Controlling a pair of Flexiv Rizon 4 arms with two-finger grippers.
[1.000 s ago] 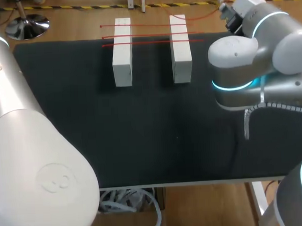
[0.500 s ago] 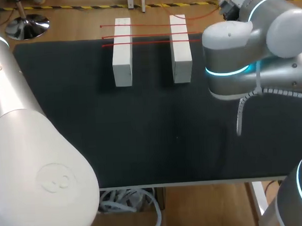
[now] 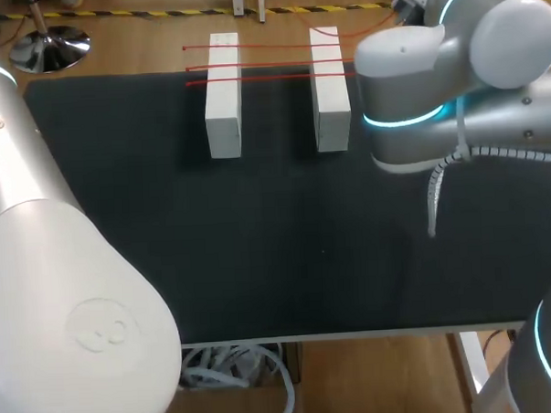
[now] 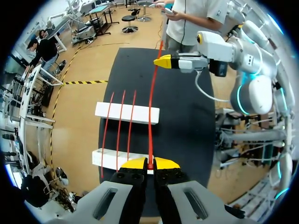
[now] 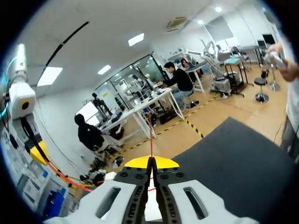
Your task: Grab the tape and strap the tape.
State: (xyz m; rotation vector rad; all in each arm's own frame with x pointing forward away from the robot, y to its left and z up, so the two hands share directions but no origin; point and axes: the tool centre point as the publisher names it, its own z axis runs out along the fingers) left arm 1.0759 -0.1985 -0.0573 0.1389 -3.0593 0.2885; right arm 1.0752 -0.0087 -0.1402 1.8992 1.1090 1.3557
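Between the yellow tips of the left gripper [image 4: 149,164], seen in its own wrist view, one end of a thin red tape [image 4: 151,107] is pinched, both fingers pressed together on it. From there the red tape runs ahead in a sagging curve over the nearer white block [image 4: 110,157] and the farther white block [image 4: 142,114] to the right gripper [image 4: 163,61], whose yellow tips clamp the other end above the black mat [image 4: 182,116]. Whether the red tape touches the tops of the blocks cannot be told. The right wrist view shows that grip from its own end: the fingers are closed tight, with the tape coming out ahead between them. Beside the held tape, three loose red tapes [image 4: 120,133] lie side by side across both blocks, apart from one another and roughly parallel to it. From the head view the two blocks lie parallel at the mat's far edge, their far ends reaching past it. The left arm [image 3: 41,272] fills the near left corner. The right arm [image 3: 434,71] comes in from the right, its elbow close by the block on that side.
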